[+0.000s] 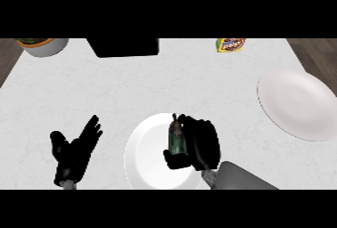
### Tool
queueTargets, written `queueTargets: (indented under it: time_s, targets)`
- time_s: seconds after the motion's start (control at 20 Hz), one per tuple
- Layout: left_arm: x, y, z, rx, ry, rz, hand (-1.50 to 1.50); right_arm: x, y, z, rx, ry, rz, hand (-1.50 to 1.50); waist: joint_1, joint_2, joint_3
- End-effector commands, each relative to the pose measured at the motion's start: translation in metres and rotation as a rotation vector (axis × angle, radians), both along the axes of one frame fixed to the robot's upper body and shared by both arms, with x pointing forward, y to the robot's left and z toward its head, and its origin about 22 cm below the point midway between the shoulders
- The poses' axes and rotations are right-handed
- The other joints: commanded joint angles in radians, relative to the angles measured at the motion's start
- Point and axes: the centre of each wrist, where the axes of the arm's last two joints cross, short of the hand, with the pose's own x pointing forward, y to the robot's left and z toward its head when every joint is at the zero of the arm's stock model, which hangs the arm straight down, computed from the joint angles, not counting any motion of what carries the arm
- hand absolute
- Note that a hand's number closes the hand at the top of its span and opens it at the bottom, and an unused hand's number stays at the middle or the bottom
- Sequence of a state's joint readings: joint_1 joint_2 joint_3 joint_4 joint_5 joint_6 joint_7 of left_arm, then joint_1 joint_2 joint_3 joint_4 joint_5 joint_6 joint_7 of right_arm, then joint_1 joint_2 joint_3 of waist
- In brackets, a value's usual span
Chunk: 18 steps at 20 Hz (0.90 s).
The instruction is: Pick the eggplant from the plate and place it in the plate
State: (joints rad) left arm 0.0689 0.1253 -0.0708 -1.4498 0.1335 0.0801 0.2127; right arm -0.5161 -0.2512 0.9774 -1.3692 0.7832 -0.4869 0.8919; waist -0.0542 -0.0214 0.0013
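A dark eggplant (176,136) lies on the near white plate (143,151) at the lower middle of the head view. My right hand (201,143) is over that plate with its fingers and thumb curled round the eggplant, hiding most of its right side. A second white plate (296,104) sits at the right edge of the counter. My left hand (76,149) rests open on the counter left of the near plate, fingers pointing up.
A black box (124,46) stands at the back middle. A grey pot with a plant (43,45) is at the back left corner. A small yellow packet (230,45) lies at the back right. Dark floor shows beyond the counter's right edge.
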Motion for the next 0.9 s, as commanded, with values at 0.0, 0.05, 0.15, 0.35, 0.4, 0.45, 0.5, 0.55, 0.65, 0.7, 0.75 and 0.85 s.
queueTargets:
  time_s: [0.0, 0.05, 0.15, 0.35, 0.4, 0.45, 0.5, 0.55, 0.65, 0.7, 0.75, 0.85]
  targets:
    - [-0.001, 0.011, 0.005, 0.011, -0.004, 0.006, 0.00, -0.011, -0.024, 0.028, 0.129, -0.228, -0.085, 1.50, -0.006, -0.001, -0.001]
    - [0.002, -0.005, 0.005, 0.009, -0.014, 0.007, 0.00, -0.019, -0.028, 0.024, 0.171, -0.242, -0.117, 1.50, -0.003, 0.003, -0.001]
    - [-0.001, -0.007, -0.001, -0.003, -0.001, 0.021, 0.00, -0.030, -0.047, 0.033, 0.236, -0.277, -0.177, 1.50, -0.011, 0.004, -0.001]
    - [-0.008, 0.000, 0.002, -0.003, 0.000, -0.014, 0.00, -0.040, -0.080, 0.032, 0.331, -0.366, -0.321, 1.50, 0.009, 0.009, 0.000]
    - [-0.002, 0.013, 0.006, -0.006, -0.008, -0.010, 0.00, -0.037, -0.093, 0.040, 0.323, -0.390, -0.363, 1.50, 0.009, 0.011, -0.001]
    - [-0.006, 0.003, 0.010, 0.014, -0.017, -0.020, 0.00, -0.041, -0.101, 0.034, 0.352, -0.368, -0.388, 1.50, 0.026, 0.015, 0.000]
    - [0.007, -0.013, 0.012, -0.009, -0.002, -0.025, 0.00, -0.038, -0.103, 0.059, 0.416, -0.405, -0.385, 1.50, 0.016, 0.015, 0.000]
    - [0.003, -0.010, 0.001, 0.003, -0.015, -0.012, 0.00, -0.043, -0.114, 0.045, 0.416, -0.423, -0.416, 1.50, 0.023, 0.018, 0.000]
    - [0.005, -0.007, 0.013, -0.006, -0.022, -0.039, 0.00, -0.043, -0.133, 0.052, 0.461, -0.462, -0.445, 1.50, 0.035, 0.019, 0.001]
    - [0.013, -0.021, 0.018, -0.008, -0.030, -0.041, 0.00, -0.031, -0.130, 0.038, 0.504, -0.473, -0.478, 1.50, 0.046, 0.023, 0.002]
    - [0.010, -0.020, 0.009, -0.011, -0.032, -0.042, 0.00, -0.034, -0.157, 0.041, 0.466, -0.504, -0.492, 1.50, 0.044, 0.024, 0.002]
    - [0.005, -0.008, 0.016, 0.006, -0.030, -0.045, 0.00, -0.036, -0.182, 0.029, 0.411, -0.538, -0.546, 1.50, 0.049, 0.022, 0.002]
